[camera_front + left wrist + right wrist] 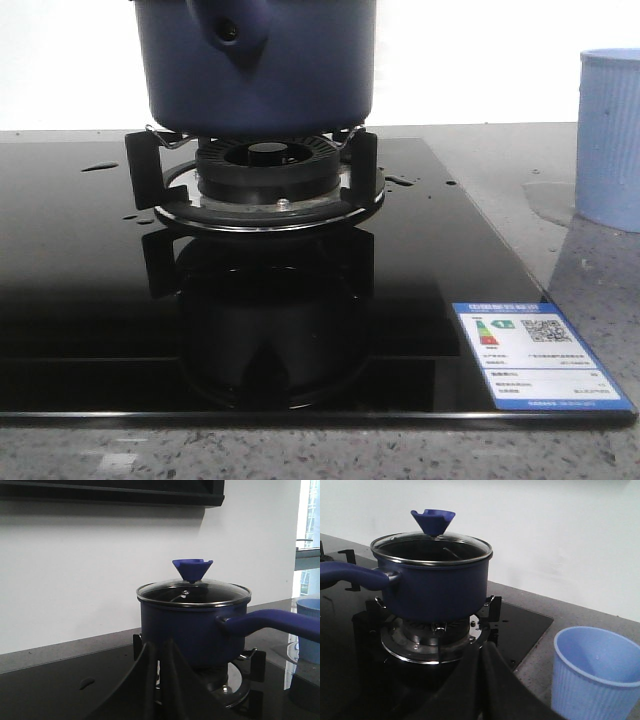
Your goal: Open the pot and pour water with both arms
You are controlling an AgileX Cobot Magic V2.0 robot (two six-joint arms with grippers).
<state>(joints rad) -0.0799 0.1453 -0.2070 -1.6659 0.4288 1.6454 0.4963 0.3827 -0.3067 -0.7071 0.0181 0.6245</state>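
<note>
The dark navy-blue pot [255, 65] sits on the burner grate [255, 165] of a black glass hob; its handle stub points at the front camera. It also shows in the left wrist view [192, 627] and the right wrist view [435, 587]. A glass lid [194, 591] with a blue cone-shaped knob [192, 570] covers it; the knob also shows in the right wrist view [433, 521]. My left gripper [159, 652] is shut and empty, short of the pot on its left. My right gripper [480, 652] is shut and empty, short of the pot on its right. Neither gripper shows in the front view.
A pale-blue ribbed cup [610, 140] stands on the grey counter right of the hob, seen also in the right wrist view [597, 675]. Water drops [100, 166] lie on the hob. A label sticker [540, 360] sits at its front right corner. A white wall [75, 570] is behind.
</note>
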